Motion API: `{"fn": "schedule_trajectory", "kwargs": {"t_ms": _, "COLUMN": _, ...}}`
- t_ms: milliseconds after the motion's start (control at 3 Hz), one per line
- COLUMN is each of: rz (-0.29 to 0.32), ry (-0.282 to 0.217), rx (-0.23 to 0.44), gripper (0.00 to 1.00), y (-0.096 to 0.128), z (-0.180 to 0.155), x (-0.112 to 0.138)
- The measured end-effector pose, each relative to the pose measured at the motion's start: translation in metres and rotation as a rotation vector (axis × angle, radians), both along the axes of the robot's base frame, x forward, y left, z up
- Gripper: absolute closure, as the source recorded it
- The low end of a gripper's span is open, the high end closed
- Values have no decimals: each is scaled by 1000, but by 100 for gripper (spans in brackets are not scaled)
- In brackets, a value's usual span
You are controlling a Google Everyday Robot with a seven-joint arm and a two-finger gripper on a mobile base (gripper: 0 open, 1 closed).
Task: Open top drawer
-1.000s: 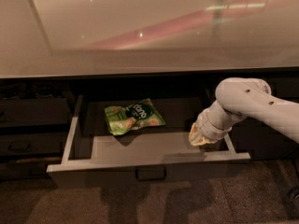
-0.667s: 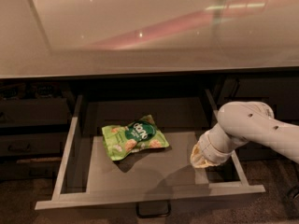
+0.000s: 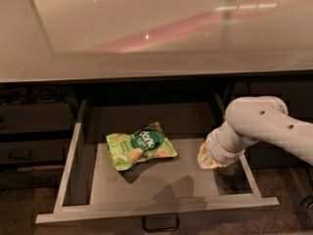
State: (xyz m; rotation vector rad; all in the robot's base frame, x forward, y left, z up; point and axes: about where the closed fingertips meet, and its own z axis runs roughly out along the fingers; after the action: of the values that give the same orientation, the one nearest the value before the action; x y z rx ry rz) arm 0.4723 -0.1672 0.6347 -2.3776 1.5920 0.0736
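Glossy pale bench (image 3: 146, 28) fills the upper half of the camera view, with pinkish light streaks bouncing off it, and dark cabinets sit underneath. Top drawer (image 3: 156, 208) is standing wide open, sticking out toward the camera right under the bench edge, grey sides and floor all on show. Its little dark loop handle (image 3: 160, 223) peeks out below the front rim at the bottom. A crinkly green snack bag (image 3: 141, 145) lies flat on the drawer floor, left of centre. The white arm (image 3: 274, 126) comes in from the right, and the hand (image 3: 209, 156) is down inside the drawer near its right wall, well apart from the bag. Honestly can't tell whether it's wide or narrow from here. Shorter shut drawers (image 3: 34, 151) sit off to the left.
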Motion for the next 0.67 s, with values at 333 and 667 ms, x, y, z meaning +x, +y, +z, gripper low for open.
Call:
{"fn": "schedule_trajectory", "kwargs": {"t_ms": 333, "rz": 10, "ry": -81, "rx": -14, "gripper": 100, "y": 15, "z": 48, "x": -4}}
{"fn": "schedule_trajectory", "kwargs": {"t_ms": 667, "rz": 12, "ry": -96, "rx": -21, "gripper": 100, "y": 16, "z": 56, "x": -4}}
